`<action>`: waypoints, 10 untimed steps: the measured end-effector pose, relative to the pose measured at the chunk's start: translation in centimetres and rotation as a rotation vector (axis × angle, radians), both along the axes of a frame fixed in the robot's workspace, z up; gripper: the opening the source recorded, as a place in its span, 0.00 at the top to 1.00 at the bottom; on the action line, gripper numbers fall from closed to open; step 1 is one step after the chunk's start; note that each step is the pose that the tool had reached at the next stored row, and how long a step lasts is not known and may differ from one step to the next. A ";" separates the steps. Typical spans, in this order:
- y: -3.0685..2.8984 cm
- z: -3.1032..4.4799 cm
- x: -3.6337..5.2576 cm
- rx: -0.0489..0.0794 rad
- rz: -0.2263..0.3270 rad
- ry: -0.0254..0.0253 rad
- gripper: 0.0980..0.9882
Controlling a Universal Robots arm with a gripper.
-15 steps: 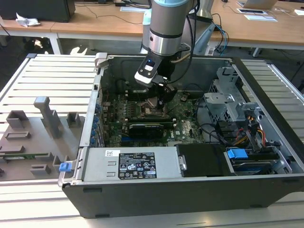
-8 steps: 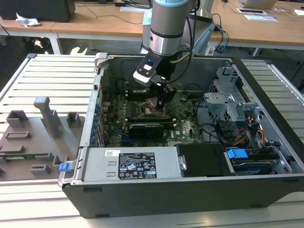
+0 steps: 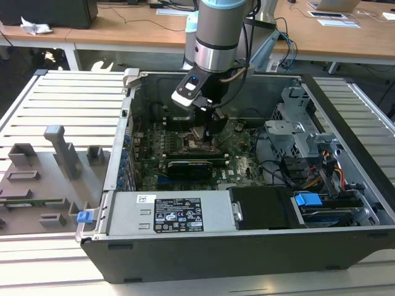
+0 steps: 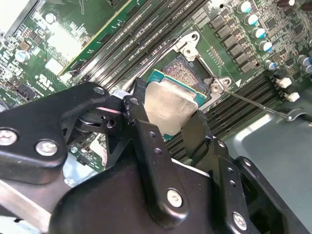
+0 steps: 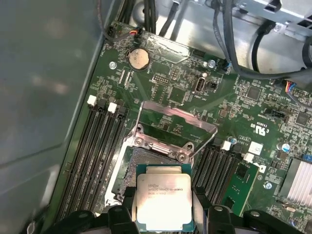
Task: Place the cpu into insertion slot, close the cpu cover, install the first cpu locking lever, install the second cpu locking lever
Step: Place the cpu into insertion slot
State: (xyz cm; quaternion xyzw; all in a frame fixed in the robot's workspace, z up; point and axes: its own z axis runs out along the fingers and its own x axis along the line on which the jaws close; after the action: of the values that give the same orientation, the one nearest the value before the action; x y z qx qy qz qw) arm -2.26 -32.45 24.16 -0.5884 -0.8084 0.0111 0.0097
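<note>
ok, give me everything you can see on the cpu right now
The cpu is a flat square chip: silver-grey metal lid with print, on a thin green board showing as a rim. The gripper clamps two opposite edges, lid up. It hangs over one side of the insertion slot, pin field partly uncovered; whether it touches the slot cannot be told. The cpu cover stands open.
</note>
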 end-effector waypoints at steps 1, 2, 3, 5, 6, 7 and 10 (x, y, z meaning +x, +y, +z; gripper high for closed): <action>0.00 0.00 0.01 0.000 -0.015 0.0000 0.50; 0.00 0.00 0.03 0.000 -0.031 0.0000 0.50; 0.00 0.00 0.04 0.000 -0.043 0.0000 0.50; 0.00 0.00 0.08 -0.001 -0.075 0.0000 0.50; -0.01 0.00 0.11 -0.002 -0.088 0.0000 0.50; 0.00 0.00 0.15 -0.003 -0.112 0.0000 0.50; 0.00 0.00 0.23 -0.004 -0.147 0.0000 0.50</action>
State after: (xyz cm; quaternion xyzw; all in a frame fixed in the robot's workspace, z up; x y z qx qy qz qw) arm -2.03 -32.45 24.15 -0.6462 -0.7630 0.0118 0.0095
